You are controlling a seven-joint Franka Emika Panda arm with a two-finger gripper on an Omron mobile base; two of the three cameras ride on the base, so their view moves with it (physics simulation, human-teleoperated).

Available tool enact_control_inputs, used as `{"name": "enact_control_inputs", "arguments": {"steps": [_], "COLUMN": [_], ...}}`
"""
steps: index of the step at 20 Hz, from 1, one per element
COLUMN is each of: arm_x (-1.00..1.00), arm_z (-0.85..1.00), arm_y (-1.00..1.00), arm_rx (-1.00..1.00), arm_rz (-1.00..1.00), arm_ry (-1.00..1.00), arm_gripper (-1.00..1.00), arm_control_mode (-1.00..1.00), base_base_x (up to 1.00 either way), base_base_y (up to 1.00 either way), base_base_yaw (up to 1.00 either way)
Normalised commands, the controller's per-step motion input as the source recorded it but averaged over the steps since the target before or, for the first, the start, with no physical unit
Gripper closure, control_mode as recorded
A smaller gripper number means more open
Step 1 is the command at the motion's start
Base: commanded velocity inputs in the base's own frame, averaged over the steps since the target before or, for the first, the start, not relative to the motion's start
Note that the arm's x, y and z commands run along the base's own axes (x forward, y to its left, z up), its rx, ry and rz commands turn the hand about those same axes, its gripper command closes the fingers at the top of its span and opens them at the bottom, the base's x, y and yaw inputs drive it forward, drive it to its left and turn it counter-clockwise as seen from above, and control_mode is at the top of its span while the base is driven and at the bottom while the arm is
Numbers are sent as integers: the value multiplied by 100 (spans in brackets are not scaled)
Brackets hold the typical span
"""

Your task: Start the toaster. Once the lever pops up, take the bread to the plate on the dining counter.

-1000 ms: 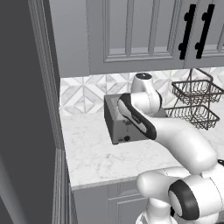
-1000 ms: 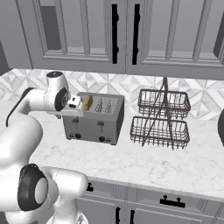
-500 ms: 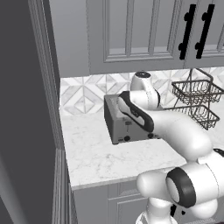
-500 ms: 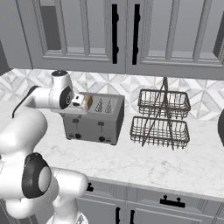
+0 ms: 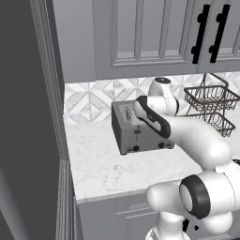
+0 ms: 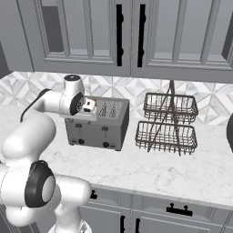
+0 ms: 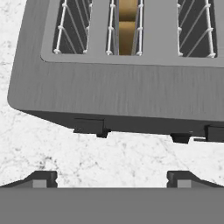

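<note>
- The gripper hangs with its jaws spread wide and nothing between them; the two dark fingertips stand well apart over bare marble worktop.
- Just beyond the jaws, looking along them, is the front top edge of the toaster. The hand looks down on it from above and in front, which I judge suits a downward press on a slider.
- Under that edge, ahead of the left jaw, a small black tab juts from the face: the lever. A second black tab sits ahead of the right jaw.
- Further out, in the second slot from the left, stands the bread, its top poking out above the slot. Toasting looks not yet started.
- From the right base view the hand hovers at the toaster's left top corner, above the lever side.
- Against the pictures half a second ago, the wrist has edged to the right across the toaster; toaster and wire basket rack have not moved.
</note>
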Motion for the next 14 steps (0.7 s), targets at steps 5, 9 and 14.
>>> {"name": "enact_control_inputs", "arguments": {"steps": [5,9,14], "arm_x": [20,14,1], "arm_z": [-3,-22,-32], "arm_y": [0,0,9], "arm_rx": [0,0,-3], "arm_rz": [0,0,0], "arm_ry": [0,0,0], "arm_gripper": [-100,-100,-100], "arm_control_mode": [-100,-100,-100], "base_base_x": [0,0,0], "base_base_y": [0,0,0], "base_base_yaw": [0,0,0]}}
